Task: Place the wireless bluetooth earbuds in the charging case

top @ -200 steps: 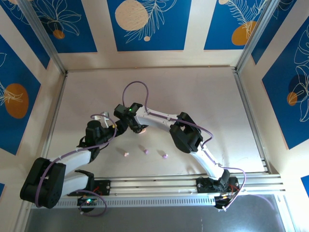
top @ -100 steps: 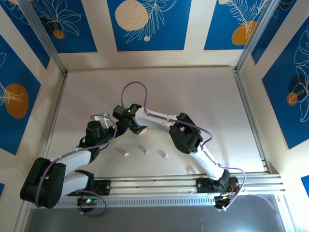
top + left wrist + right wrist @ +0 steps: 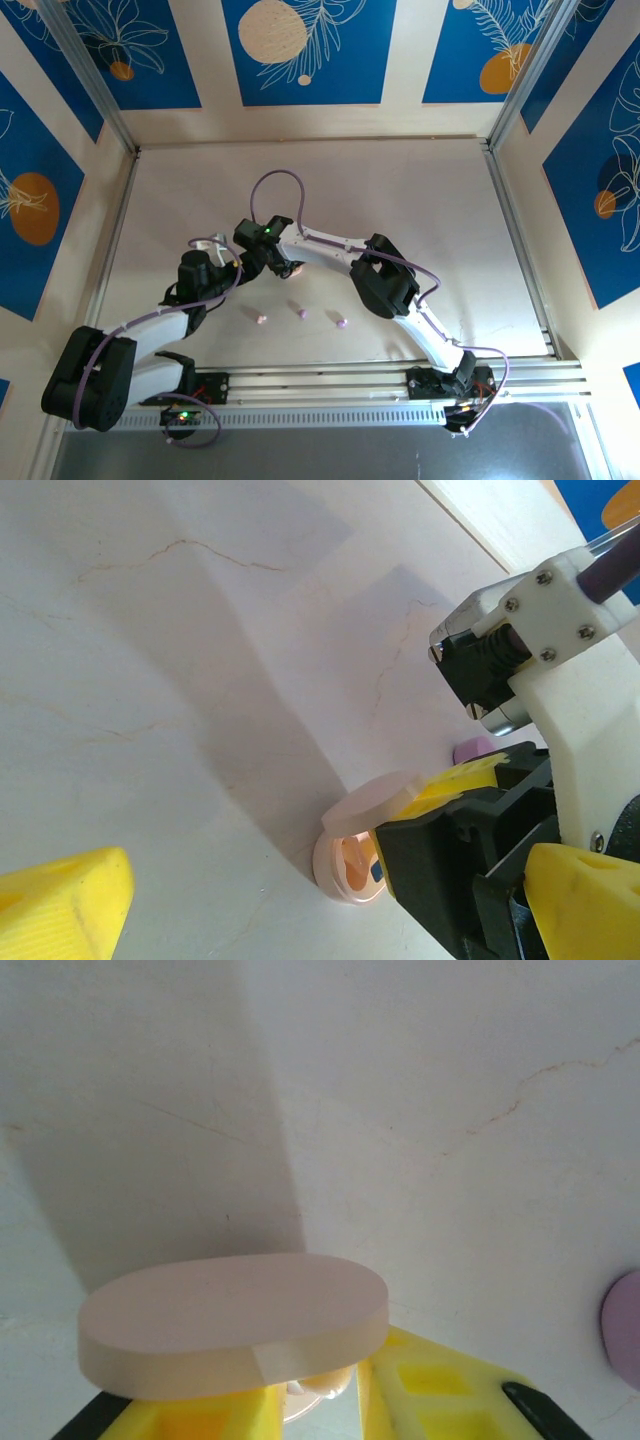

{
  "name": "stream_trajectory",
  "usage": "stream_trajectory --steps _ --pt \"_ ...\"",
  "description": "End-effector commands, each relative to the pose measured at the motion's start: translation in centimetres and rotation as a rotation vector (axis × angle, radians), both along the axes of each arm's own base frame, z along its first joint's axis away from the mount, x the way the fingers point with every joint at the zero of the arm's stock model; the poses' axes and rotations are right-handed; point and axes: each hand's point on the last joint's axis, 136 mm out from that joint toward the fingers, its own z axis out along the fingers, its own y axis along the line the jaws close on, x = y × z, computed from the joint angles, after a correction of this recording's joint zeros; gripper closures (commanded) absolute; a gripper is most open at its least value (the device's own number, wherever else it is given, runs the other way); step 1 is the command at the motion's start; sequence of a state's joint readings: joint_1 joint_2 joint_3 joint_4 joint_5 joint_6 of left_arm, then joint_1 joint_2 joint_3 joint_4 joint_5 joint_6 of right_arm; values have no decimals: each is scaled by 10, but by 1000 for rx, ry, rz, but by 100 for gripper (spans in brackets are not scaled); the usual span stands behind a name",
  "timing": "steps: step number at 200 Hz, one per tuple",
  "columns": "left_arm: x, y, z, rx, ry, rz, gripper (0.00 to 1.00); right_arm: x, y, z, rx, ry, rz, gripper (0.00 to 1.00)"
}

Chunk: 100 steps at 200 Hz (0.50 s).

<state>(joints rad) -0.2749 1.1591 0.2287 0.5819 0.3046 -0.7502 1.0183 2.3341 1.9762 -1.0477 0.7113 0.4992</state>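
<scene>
A pale pink charging case point(image 3: 345, 868) sits on the table with its lid point(image 3: 235, 1325) raised. My right gripper point(image 3: 320, 1400) hangs right over the open case point(image 3: 296, 268), just under the lid. Its yellow fingers point(image 3: 455, 778) are narrowly apart and hold nothing above the case's hollow. My left gripper point(image 3: 325, 885) is wide open on the left of the case, holding nothing, and appears in the top view point(image 3: 230, 262) facing the right gripper point(image 3: 284, 264). Three earbuds lie in a row nearer the bases: one pink point(image 3: 261, 319) and two purple point(image 3: 302, 313) point(image 3: 341, 323).
A light purple rounded thing point(image 3: 475, 748) rests on the table just behind the right gripper and reaches in from the edge of the right wrist view point(image 3: 625, 1330). The right arm's links point(image 3: 385, 280) arch over the table's middle. Metal rails point(image 3: 520, 230) edge the white table.
The right gripper has edged slightly left over the pink case. The left arm and the three loose earbuds have not moved.
</scene>
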Motion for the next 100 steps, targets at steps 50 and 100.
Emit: stream_trajectory --steps 50,100 --pt "9 0 25 -21 -97 -1 0 -32 6 0 -55 25 61 74" --pt "9 -1 25 -22 -97 -1 0 -38 10 15 2 29 62 73"
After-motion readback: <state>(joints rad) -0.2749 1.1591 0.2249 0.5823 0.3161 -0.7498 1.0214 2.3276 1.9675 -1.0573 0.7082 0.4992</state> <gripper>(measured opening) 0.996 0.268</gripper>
